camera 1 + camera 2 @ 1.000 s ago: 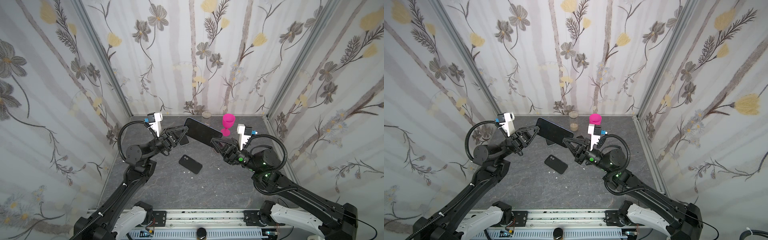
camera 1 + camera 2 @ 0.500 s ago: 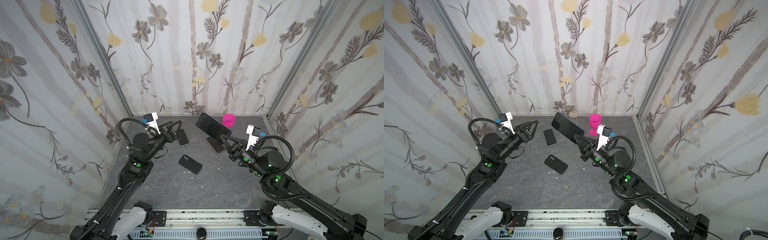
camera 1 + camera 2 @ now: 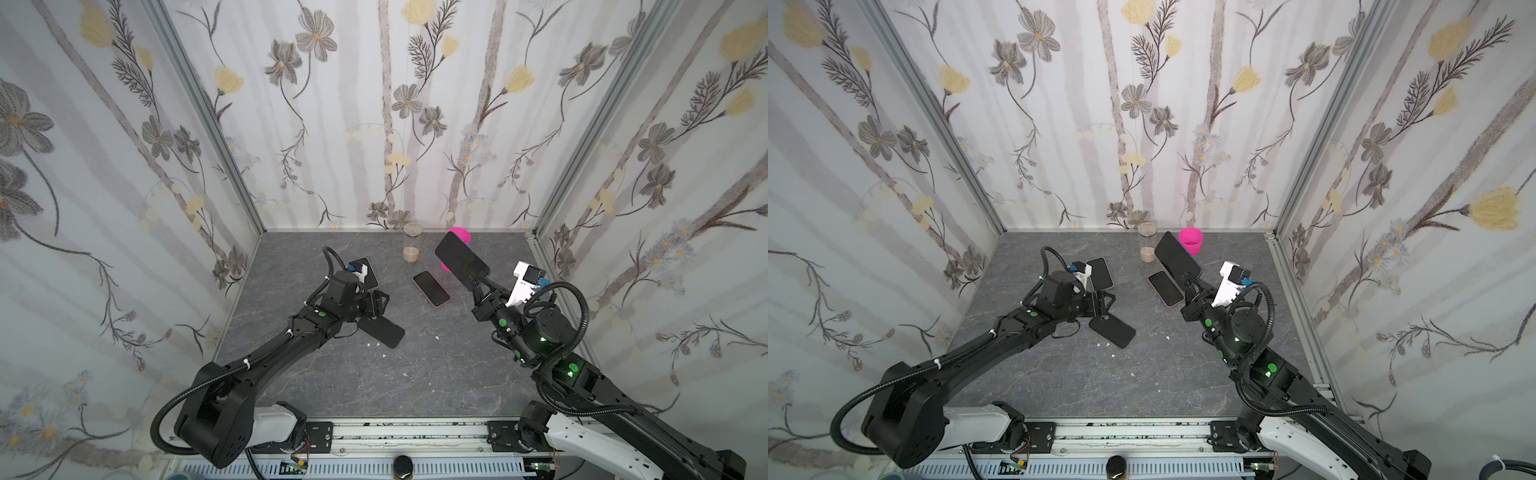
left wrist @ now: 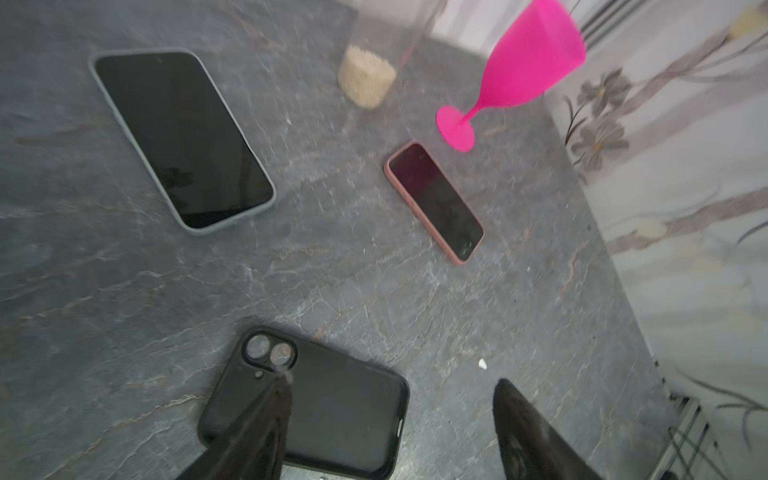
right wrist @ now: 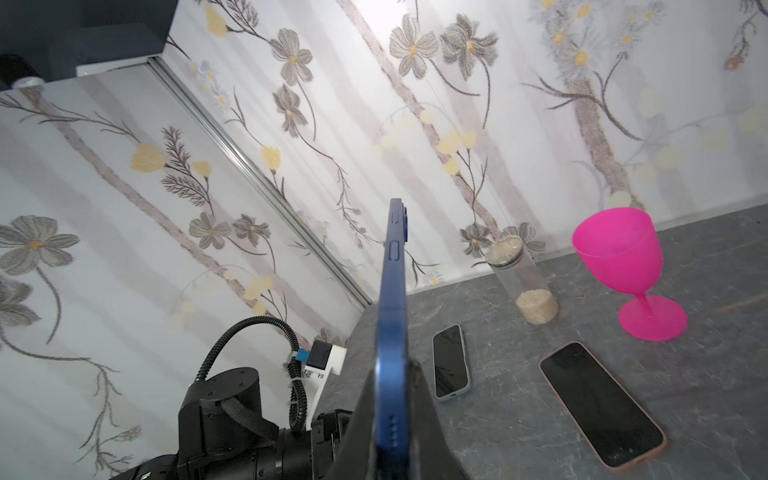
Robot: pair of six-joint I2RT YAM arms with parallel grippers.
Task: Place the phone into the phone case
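Right gripper (image 3: 478, 286) clamped on the near end of the blue phone (image 3: 460, 258), held aloft and tilted, right of centre. Left gripper (image 4: 392, 380) spread wide, low over the black phone case (image 4: 332, 415), which lies flat on the table (image 3: 415, 374) left of centre. Contact unclear.

Three walls of white wallpaper printed with grey flowers and pale yellow buds (image 3: 374, 124) close in a dark grey, veined stone-look floor (image 3: 415, 374). Silver metal posts (image 3: 208, 120) climb the two back corners. The light is soft and even.
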